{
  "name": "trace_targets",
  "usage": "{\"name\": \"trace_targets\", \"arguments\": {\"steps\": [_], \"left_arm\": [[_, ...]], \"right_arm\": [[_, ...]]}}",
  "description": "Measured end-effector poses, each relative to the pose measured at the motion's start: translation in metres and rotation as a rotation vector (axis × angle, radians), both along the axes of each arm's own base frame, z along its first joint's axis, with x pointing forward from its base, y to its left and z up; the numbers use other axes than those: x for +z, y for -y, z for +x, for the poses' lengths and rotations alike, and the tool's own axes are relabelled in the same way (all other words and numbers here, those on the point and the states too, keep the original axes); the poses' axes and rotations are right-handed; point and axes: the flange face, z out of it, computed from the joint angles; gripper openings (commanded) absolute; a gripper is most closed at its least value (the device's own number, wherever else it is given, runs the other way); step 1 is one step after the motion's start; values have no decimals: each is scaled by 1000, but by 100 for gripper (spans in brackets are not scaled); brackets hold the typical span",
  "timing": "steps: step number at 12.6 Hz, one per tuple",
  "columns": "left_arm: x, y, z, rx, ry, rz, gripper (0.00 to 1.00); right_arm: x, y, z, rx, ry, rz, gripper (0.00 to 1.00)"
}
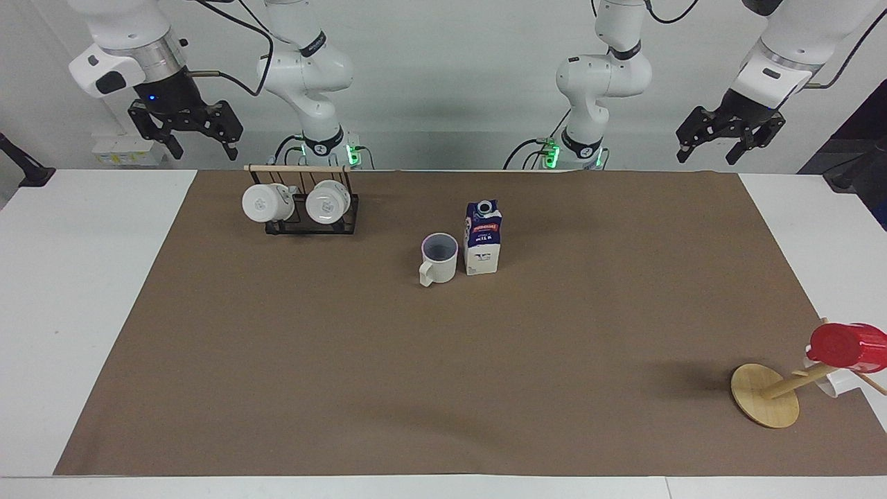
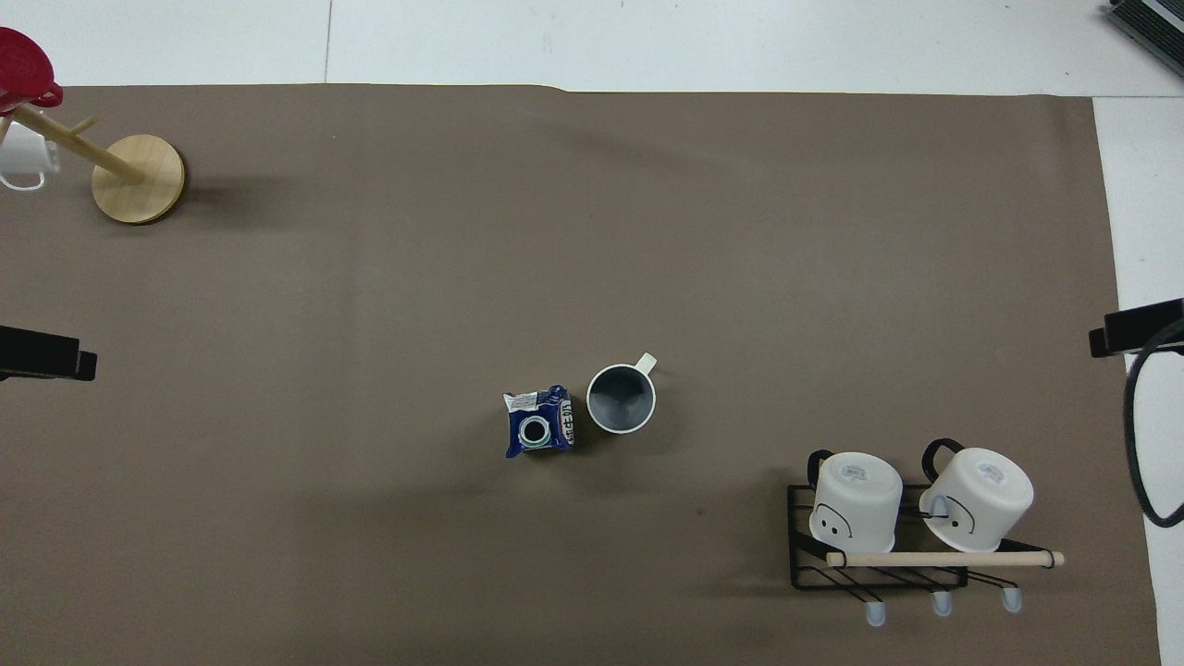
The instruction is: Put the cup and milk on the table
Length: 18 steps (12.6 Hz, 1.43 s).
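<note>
Near the middle of the table (image 1: pixel 90 291), somewhat closer to the robots' edge, the cup (image 1: pixel 439 258) stands upright on the brown paper sheet (image 1: pixel 443 388), its mouth up and its squarish handle turned away from the robots. Just beside it, toward the left arm's end, the milk carton (image 1: pixel 482 237) stands upright with its open white spout on top; the two are very close, and whether they touch cannot be told.

Along the robots' edge toward the right arm's end sits a black wire rack (image 1: pixel 312 215) with a wooden rod across its top, holding two glossy white mugs (image 1: pixel 298 202) on their sides with their printed bottoms showing. At the corner of the sheet away from the robots, at the left arm's end, a round wooden disc base (image 1: pixel 764 395) carries a slanted peg stand bearing a bright red cup (image 1: pixel 847 346).

Neither gripper holds anything. The left gripper (image 1: pixel 730 143) hangs in the air over the robots' edge at its own end, its jaws spread apart. The right gripper (image 1: pixel 185 134) hangs over the robots' edge at its end, beside the rack, jaws likewise spread.
</note>
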Motion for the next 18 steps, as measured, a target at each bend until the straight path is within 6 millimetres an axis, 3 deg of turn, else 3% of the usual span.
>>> {"name": "trace_targets", "arguments": {"steps": [18], "left_arm": [[1, 4, 3, 0, 4, 13, 100]], "right_arm": [[0, 0, 0, 0, -1, 0, 100]]}}
